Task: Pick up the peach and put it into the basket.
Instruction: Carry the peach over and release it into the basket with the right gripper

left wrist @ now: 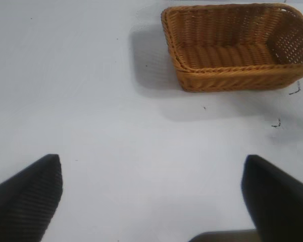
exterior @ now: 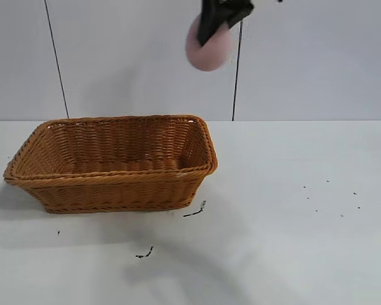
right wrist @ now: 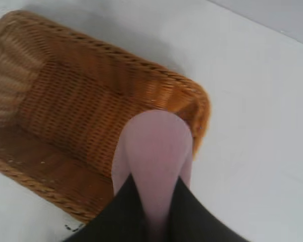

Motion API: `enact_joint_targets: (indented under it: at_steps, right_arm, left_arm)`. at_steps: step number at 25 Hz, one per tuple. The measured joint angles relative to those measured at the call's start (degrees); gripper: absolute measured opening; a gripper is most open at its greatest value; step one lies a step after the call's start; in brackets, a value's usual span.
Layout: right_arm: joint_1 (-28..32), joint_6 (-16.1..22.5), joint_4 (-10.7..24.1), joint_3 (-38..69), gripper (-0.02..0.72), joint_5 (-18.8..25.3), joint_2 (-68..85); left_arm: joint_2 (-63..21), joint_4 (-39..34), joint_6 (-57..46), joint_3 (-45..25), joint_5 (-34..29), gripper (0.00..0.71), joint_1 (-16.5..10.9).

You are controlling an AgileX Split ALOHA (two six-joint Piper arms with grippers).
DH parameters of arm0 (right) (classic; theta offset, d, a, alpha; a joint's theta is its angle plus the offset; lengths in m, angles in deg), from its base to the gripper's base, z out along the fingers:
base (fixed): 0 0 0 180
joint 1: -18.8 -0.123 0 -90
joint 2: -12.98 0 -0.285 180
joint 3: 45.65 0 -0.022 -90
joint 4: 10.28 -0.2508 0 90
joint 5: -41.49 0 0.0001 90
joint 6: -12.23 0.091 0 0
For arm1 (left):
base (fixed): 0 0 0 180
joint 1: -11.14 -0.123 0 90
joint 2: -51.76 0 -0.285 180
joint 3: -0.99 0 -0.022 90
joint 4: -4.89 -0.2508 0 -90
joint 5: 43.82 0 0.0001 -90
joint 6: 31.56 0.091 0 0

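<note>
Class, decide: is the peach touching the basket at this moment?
Apart. The exterior view shows the peach held by the right gripper high above the basket, with bare wall between them.

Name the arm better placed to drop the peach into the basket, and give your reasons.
Right. The right gripper already holds the peach high above the basket, near its right end. The left gripper is open, empty and off to the side over bare table.

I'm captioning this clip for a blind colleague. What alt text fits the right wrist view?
The right gripper holds the pale-pink peach between its dark fingers, above the near end of the orange-brown wicker basket. The basket stands on a white table and nothing is visible inside it.
</note>
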Motion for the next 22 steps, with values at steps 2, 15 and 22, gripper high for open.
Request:
enact_joint_targets:
  at_steps: [2, 15, 22]
  right_arm:
    - [-2.4, 0.0, -0.1, 0.0, 0.021, -1.2, -2.1]
    - [-7.1, -0.5, 1.4, 0.0, 0.021, -13.2, -18.5]
    - [-7.1, 0.0, 2.2, 0.0, 0.403, -14.3, -19.4]
  left_arm:
    - [0.0, 0.0, 0.0, 0.0, 0.0, 0.693, 0.0]
    - [0.0, 0.0, 0.0, 0.0, 0.0, 0.693, 0.0]
    - [0.0, 0.0, 0.0, 0.0, 0.0, 0.693, 0.0]
